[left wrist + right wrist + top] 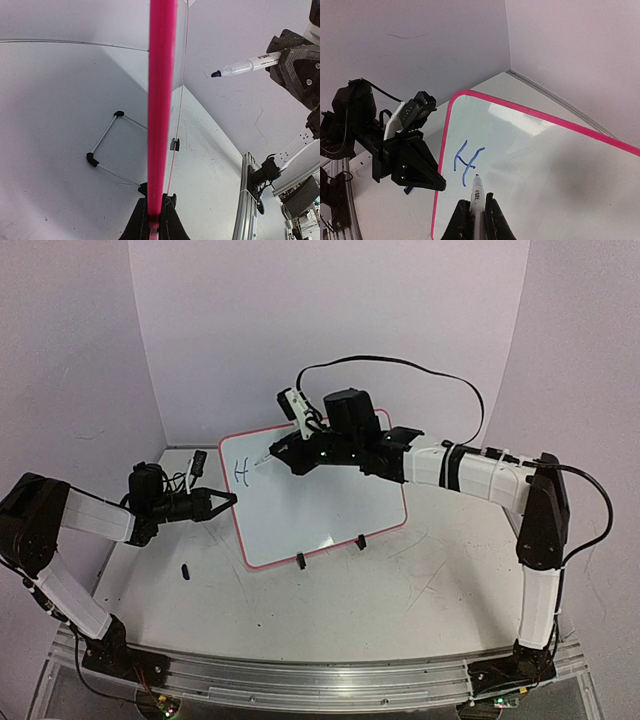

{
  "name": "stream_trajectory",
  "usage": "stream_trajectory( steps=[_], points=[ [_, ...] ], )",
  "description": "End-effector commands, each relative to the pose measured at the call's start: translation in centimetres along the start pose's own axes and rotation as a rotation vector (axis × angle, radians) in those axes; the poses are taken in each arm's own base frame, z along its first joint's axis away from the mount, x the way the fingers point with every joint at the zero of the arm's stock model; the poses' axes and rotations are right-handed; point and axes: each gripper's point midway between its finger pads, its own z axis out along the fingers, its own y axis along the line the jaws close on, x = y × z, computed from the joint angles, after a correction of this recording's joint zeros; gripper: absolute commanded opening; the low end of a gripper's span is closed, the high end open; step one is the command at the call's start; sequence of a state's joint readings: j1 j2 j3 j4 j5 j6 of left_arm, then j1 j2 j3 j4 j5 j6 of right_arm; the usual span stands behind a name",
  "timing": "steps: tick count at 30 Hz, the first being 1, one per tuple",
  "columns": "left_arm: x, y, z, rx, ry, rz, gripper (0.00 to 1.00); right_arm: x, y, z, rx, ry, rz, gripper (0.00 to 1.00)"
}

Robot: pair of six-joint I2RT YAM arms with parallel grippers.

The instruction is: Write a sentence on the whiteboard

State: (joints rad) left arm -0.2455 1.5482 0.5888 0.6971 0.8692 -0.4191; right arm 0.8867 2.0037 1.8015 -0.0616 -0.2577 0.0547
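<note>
Whiteboard (330, 510) stands tilted on the table (420, 590), its left rim clamped in my left gripper (232, 500), that arm reaching in low from the left. My right arm, elbow high, stretches leftward across the board. My right gripper (479, 212) pinches a marker (477, 192), its tip just beside a blue H (468, 161).

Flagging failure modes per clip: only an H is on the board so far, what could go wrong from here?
1. The left jaws pinch just one edge of the whiteboard, which stands on small clip feet; pen pressure may swing or tip it.
2. The marker sits close to the H; the next stroke could overlap or smear it.
</note>
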Motion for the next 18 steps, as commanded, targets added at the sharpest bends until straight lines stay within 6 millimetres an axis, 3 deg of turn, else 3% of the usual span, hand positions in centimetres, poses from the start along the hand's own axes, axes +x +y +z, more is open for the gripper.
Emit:
stream_trajectory(
  steps=[1,18],
  points=[
    [-0.9,0.4,0.3,-0.022,-0.010,0.006,0.00,-2.1,0.0,0.4,0.010,-0.060,0.006,0.00],
    [-1.0,0.4,0.5,-0.015,-0.005,0.005,0.00,-1.0,-0.6,2.0,0.016,-0.022,0.006,0.00]
  ],
)
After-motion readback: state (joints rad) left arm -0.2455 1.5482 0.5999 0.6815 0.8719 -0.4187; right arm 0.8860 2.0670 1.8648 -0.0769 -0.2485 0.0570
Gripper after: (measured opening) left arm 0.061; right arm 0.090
